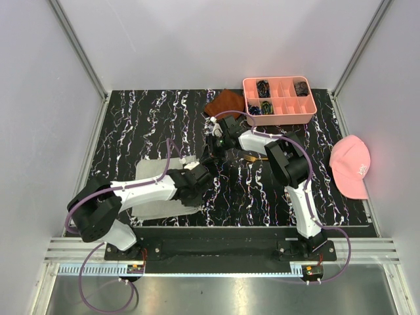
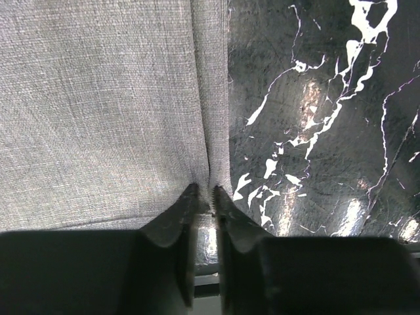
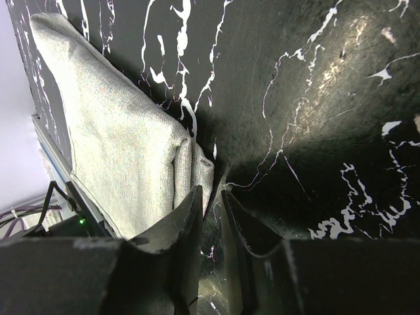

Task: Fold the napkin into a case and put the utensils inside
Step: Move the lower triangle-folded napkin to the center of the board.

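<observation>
- Pinching a folded edge of the napkin [image 2: 98,111], the left gripper [image 2: 209,195] sits clenched at lower centre.
- On the right gripper [image 3: 212,192], jaws nearly together beside a napkin corner; grip unclear.

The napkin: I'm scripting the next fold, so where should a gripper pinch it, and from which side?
Pinch the napkin at its doubled edge, near the corner, coming down from the bare table side. The cloth lies flat, so probably only that layered edge stands up enough for thin fingers to close across. The left gripper pinches it there.
</observation>
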`<state>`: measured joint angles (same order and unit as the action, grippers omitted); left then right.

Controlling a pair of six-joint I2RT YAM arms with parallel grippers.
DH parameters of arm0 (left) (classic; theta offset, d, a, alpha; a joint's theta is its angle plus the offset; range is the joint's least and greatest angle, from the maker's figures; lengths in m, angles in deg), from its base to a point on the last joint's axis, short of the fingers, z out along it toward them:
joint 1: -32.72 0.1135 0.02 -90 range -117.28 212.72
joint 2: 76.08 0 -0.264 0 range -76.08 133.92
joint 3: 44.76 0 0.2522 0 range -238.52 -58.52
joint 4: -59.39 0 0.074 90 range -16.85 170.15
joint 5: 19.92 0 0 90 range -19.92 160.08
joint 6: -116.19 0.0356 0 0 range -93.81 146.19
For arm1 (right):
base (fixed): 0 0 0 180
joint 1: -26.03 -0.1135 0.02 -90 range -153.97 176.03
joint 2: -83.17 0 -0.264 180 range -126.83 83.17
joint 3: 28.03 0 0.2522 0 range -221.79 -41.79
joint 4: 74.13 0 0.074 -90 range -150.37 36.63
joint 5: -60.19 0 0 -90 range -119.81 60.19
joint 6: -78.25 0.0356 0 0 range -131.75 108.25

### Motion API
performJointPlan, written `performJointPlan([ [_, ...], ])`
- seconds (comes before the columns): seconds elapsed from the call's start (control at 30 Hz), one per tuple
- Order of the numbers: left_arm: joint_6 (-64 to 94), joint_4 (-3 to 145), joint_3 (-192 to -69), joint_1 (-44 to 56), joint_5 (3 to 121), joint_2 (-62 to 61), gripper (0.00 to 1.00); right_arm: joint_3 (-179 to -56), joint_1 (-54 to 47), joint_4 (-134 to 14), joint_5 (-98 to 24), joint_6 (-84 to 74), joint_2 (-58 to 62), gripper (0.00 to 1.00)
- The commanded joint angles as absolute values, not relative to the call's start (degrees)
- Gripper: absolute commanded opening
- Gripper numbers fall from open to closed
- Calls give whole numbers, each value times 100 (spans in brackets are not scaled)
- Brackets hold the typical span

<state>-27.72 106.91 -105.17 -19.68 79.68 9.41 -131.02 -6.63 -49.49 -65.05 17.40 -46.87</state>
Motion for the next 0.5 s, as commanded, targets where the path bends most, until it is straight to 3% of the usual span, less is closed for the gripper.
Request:
performJointPlan([
  [0.0, -2857, 10699, -10475, -2001, 8098, 680, 11, -12951, -675, -4736, -6250, 1479, -4762, 27],
  [0.1, -2874, 10699, -10431, -2001, 8089, 540, 8, -12994, -675, -4745, -6303, 1453, -4858, 27],
  [0.23, -2900, 10699, -10396, -2001, 8063, 434, 7, -13178, -684, -4745, -6365, 1462, -4990, 36],
  [0.47, -2909, 10690, -10378, -2001, 8063, 381, 6, -13398, -692, -4727, -6365, 1532, -5209, 33],
])
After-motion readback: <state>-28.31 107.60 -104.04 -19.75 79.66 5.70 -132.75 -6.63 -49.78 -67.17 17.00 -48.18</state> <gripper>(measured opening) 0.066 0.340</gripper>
